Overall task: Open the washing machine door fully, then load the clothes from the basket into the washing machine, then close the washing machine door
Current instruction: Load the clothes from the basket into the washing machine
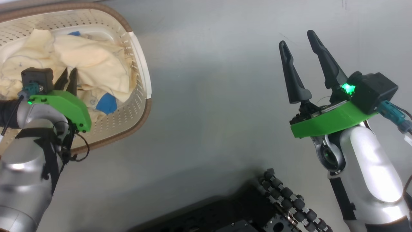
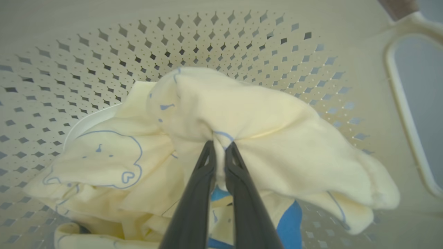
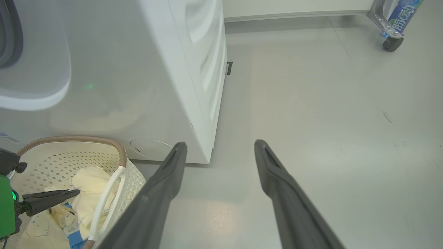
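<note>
My left pincer (image 1: pixel 70 69) is down inside the small cream plastic basket (image 1: pixel 112 14) with perforated sides, brown rim and white side handle. The basket sits on the smooth grey floor (image 1: pixel 209 96) at my left. The pincer's two long dark fingers are drawn narrow, almost together, and they pinch a bunched fold of the soft pale-yellow cotton clothes (image 1: pixel 93 61), which carry thin blue outline drawings and bright blue patches. From the left wrist, that pincer (image 2: pixel 220 143) has a ridge of cloth squeezed between its tips. The gripped garment (image 2: pixel 263 114) humps up above the rest of the heap, with the dotted basket wall (image 2: pixel 207 41) on the far side of it. All the clothes I can see lie in the basket.

My right pincer (image 1: pixel 296 38) is well apart at the right, over bare floor, with its fingers spread wide and nothing between them. Looking along it (image 3: pixel 220 143), I see the big white boxy washing machine (image 3: pixel 193 52) to the far left. The basket (image 3: pixel 69 139) stands on the floor just in front of the machine's lower front, near its right corner. There my left pincer (image 3: pixel 74 191) reaches in from the left onto the yellow cloth (image 3: pixel 88 183).
</note>
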`<state>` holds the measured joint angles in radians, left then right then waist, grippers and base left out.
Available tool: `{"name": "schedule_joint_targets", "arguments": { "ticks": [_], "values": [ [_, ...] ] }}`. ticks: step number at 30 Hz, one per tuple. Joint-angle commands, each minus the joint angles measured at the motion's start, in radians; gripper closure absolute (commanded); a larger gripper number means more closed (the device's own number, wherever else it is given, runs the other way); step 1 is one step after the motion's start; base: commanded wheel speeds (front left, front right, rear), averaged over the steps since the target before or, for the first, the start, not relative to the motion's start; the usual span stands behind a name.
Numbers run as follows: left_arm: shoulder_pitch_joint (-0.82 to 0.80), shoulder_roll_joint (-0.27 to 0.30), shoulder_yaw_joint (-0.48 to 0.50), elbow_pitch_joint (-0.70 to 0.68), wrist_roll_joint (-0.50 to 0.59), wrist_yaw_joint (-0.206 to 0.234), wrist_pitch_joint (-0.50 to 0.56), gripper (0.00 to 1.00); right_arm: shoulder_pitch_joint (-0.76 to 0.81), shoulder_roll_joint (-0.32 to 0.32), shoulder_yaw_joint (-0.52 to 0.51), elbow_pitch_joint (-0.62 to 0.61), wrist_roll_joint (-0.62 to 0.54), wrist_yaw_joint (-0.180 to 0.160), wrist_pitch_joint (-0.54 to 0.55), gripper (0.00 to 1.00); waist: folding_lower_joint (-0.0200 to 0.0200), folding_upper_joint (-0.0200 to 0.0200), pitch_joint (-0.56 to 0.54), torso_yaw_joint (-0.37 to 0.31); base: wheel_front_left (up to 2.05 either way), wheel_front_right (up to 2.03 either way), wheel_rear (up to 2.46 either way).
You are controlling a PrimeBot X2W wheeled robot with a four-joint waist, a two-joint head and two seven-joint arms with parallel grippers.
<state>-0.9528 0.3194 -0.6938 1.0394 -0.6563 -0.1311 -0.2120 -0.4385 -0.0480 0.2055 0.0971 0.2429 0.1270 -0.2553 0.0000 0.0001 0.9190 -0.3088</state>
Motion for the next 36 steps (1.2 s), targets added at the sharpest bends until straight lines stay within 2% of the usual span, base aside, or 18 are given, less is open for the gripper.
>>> {"name": "schedule_joint_targets", "arguments": {
  "ticks": [1,8,15,21,27,36],
  "values": [
    [0.037,0.018,0.015,-0.008,-0.01,0.0,-0.016,1.0,0.033,-0.002,0.007,-0.021,-0.009,0.004,-0.006,0.0,0.0,-0.0001,-0.022,0.017,0.0,0.0,0.0],
    [0.083,-0.003,0.054,-0.066,-0.009,0.016,-0.048,1.0,0.049,-0.002,-0.016,-0.016,-0.028,0.004,-0.006,0.0,0.0,-0.0001,-0.097,0.066,0.0,0.0,0.0],
    [0.213,-0.012,0.171,-0.262,0.036,0.06,-0.049,1.0,0.077,-0.002,-0.039,-0.012,-0.051,0.004,-0.006,0.0,0.0,-0.0001,-0.184,0.113,0.0,0.0,0.0],
    [0.351,-0.039,0.27,-0.397,0.091,0.076,-0.05,1.0,0.105,-0.002,-0.052,-0.006,-0.068,0.004,-0.006,0.0,0.0,-0.0001,-0.262,0.144,0.0,0.0,0.0],
    [0.471,-0.071,0.363,-0.507,0.152,0.082,-0.05,1.0,0.138,-0.002,-0.06,0.0,-0.077,0.004,-0.006,0.0,0.0,-0.0001,-0.332,0.17,0.0,0.0,0.0],
    [0.649,-0.136,0.496,-0.641,0.233,0.066,-0.05,1.0,0.193,-0.016,-0.061,0.01,-0.08,0.004,-0.006,0.0,0.0,-0.0001,-0.451,0.189,0.0,0.0,0.0]
  ]
}}
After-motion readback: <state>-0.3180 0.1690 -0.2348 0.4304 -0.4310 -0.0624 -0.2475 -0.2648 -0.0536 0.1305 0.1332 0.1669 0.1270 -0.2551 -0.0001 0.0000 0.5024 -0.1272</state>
